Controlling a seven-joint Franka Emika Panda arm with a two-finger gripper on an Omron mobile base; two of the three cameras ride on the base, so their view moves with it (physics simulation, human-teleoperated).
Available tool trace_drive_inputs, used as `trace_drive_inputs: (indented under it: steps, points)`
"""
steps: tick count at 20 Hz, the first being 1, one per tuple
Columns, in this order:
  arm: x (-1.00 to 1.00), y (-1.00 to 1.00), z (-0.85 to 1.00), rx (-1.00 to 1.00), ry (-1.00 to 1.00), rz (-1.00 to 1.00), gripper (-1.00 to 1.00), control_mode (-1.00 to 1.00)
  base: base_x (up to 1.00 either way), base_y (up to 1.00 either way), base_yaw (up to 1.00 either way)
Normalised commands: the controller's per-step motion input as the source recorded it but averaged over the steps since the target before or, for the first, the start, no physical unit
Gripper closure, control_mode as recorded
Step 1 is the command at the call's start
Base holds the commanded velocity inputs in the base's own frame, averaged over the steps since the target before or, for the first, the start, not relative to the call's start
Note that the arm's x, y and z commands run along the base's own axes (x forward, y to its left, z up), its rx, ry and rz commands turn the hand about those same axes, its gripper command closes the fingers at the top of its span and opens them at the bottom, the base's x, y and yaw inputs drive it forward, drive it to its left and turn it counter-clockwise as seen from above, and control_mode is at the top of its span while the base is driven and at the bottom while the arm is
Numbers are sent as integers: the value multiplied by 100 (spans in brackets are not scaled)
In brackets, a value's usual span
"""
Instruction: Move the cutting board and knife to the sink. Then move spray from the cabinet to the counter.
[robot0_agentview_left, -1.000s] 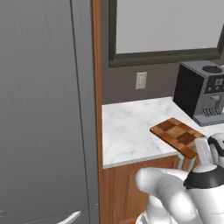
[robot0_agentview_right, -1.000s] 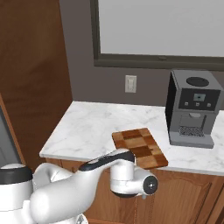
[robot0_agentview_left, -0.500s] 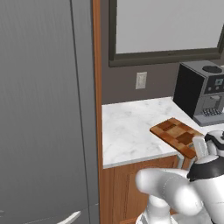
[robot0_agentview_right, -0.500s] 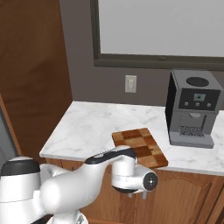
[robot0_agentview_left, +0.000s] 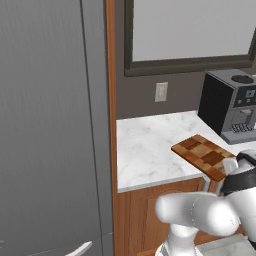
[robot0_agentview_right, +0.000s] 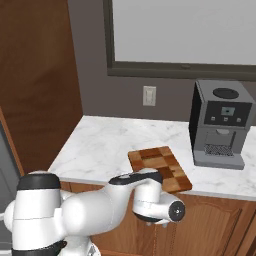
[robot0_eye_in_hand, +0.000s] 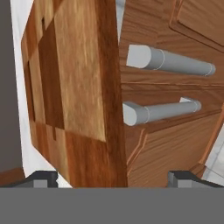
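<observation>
Two dark fingertips (robot0_eye_in_hand: 41, 178) of the gripper (robot0_eye_in_hand: 113, 179) are spread wide; between them is seen the cutting board's (robot0_eye_in_hand: 74, 87) overhanging end, at the counter (robot0_agentview_right: 100, 145) edge.

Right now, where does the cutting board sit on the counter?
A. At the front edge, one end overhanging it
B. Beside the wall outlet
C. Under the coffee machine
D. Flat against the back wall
A: the cutting board lies at the counter's front edge, one end jutting past it.
</observation>
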Motion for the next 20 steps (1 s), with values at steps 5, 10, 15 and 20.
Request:
trace_drive_inputs:
  steps: [5, 10, 15, 20]
  points:
    - [10, -12, -8, 0, 0, 0, -100, -100, 0, 0, 0]
    - [5, -1, -3, 0, 0, 0, -100, -100, 0, 0, 0]
    - [2, 0, -2, 0, 0, 0, -100, -100, 0, 0, 0]
    - [1, 0, 0, 0, -1, 0, -100, -100, 0, 0, 0]
